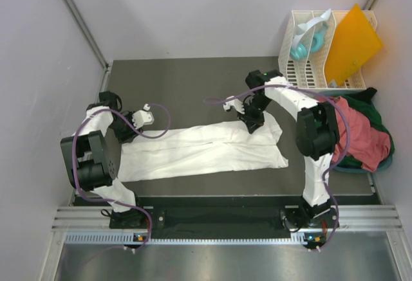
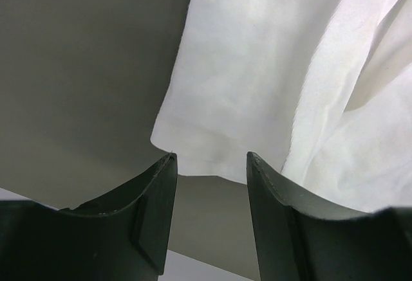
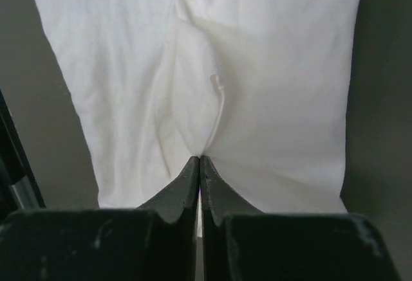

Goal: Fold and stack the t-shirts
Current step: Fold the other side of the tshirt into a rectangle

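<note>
The right gripper (image 3: 199, 160) pinched perhaps one thin fold, two o'clock on the white t-shirt (image 1: 193, 149); it could slip, while the left gripper (image 2: 210, 156) gaped.

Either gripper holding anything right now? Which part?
Right gripper is pinched shut on the white shirt, on a fold mid-width near its right end. Left gripper is open, holding nothing.

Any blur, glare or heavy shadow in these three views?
Top external view: sharp, evenly lit; the large white cloth t-shirt stands out clearly against the dark grey table. Left wrist view: the open left claw is dark and soft. Right wrist view: the shut right claw is shadowed; shirt creases read clearly.
</note>
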`<action>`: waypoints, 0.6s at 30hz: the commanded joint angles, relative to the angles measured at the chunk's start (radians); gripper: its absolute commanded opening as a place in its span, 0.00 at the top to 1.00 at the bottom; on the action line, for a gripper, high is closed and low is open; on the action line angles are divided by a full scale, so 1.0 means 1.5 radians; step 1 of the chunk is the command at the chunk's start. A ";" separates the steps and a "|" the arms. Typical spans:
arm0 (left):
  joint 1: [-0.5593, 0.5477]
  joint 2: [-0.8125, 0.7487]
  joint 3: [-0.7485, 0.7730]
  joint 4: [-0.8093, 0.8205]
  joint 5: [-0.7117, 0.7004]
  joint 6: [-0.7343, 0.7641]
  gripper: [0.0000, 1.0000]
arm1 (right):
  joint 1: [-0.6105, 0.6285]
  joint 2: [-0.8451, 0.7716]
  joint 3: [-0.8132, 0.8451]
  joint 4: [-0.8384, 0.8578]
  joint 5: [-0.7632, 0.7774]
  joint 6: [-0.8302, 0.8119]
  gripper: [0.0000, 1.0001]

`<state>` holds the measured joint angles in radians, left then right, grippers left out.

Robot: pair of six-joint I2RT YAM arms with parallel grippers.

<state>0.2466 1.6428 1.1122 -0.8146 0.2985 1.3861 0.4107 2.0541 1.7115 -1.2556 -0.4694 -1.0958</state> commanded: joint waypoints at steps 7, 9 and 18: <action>-0.004 -0.007 0.010 0.001 0.023 0.012 0.48 | 0.079 -0.095 -0.045 -0.043 0.000 -0.011 1.00; -0.005 -0.005 0.009 0.001 0.025 0.013 0.48 | 0.079 -0.102 -0.064 -0.039 0.010 -0.013 1.00; -0.005 0.000 0.012 0.002 0.024 0.016 0.48 | 0.080 -0.142 -0.120 -0.026 0.035 -0.013 0.56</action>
<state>0.2413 1.6428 1.1122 -0.8146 0.3000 1.3903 0.5274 1.9194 1.5501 -1.2984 -0.4183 -1.1023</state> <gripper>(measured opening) 0.523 0.428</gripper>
